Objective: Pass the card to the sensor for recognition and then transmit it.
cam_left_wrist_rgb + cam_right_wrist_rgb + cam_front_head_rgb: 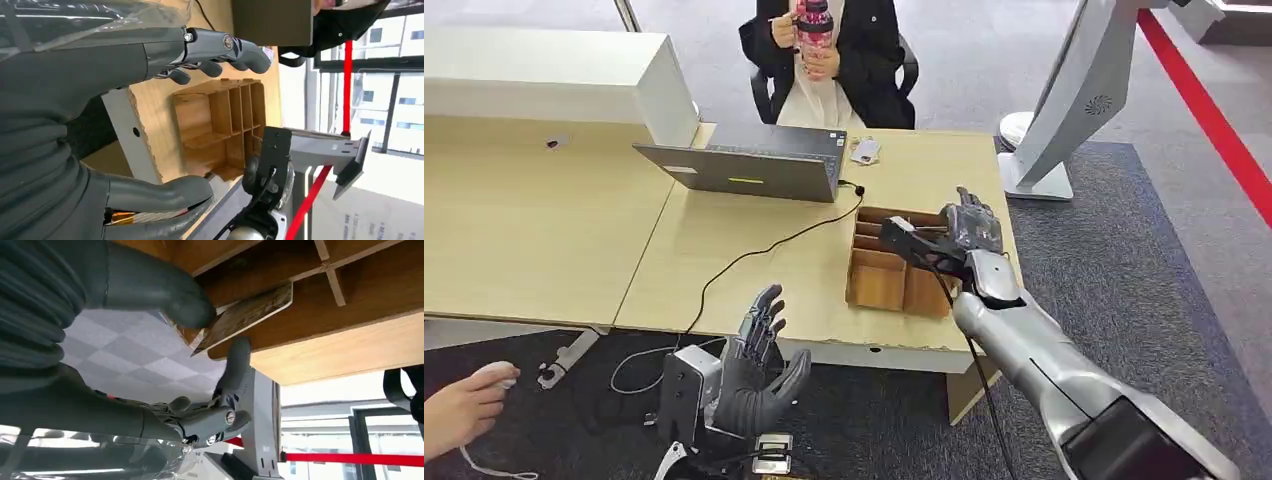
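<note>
At six o'clock, nearest the head camera, the left hand (759,375) is kept open and empty, fingers spread, seemingly held ready in front of the desk edge (724,335). At three o'clock the right hand (969,228) is reached over the wooden divided box (879,285). The card (245,315) is pinched there between thumb and finger, just above a compartment, apparently being put into the box. A laptop (744,170) is seen at twelve.
</note>
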### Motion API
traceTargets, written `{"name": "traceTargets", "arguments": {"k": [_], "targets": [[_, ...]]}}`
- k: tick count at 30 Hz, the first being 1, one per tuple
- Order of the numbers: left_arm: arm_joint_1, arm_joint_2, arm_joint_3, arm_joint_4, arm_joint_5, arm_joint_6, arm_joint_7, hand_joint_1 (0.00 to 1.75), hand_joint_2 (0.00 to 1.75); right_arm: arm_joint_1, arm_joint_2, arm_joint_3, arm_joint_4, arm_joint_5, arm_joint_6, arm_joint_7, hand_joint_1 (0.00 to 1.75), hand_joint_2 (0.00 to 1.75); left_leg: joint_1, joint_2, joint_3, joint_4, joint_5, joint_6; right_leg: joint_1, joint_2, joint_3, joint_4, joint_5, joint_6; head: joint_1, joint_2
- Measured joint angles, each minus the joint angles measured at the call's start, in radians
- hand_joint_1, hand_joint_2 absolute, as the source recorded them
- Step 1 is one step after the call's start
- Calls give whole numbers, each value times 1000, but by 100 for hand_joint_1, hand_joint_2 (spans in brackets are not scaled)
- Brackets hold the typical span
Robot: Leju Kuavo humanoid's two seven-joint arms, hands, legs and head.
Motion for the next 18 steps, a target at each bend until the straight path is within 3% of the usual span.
{"name": "traceTargets", "arguments": {"k": [4, 5, 6, 18], "targets": [[0, 0, 0, 0, 0, 0, 0, 0, 175, 0, 0, -2, 0, 0, 0, 0, 171, 175, 0, 0, 0, 0, 0, 0, 0, 0, 0, 0, 0, 0, 0, 0], [0, 0, 0, 0, 0, 0, 0, 0, 175, 0, -1, -2, 0, 1, 0, 0, 58, 175, 0, 0, 0, 0, 0, 0, 0, 0, 0, 0, 0, 0, 0, 0], [0, 0, 0, 0, 0, 0, 0, 0, 175, 0, -1, -2, 0, 1, 0, 0, 0, 175, 0, 0, 0, 0, 0, 0, 0, 0, 0, 0, 0, 0, 0, 0], [-8, 0, -8, 0, 17, -19, -15, 0, 175, 1, 11, -2, -32, 32, -12, -21, 0, 175, 0, 0, 0, 0, 0, 0, 0, 0, 0, 0, 0, 0, 0, 0]]}}
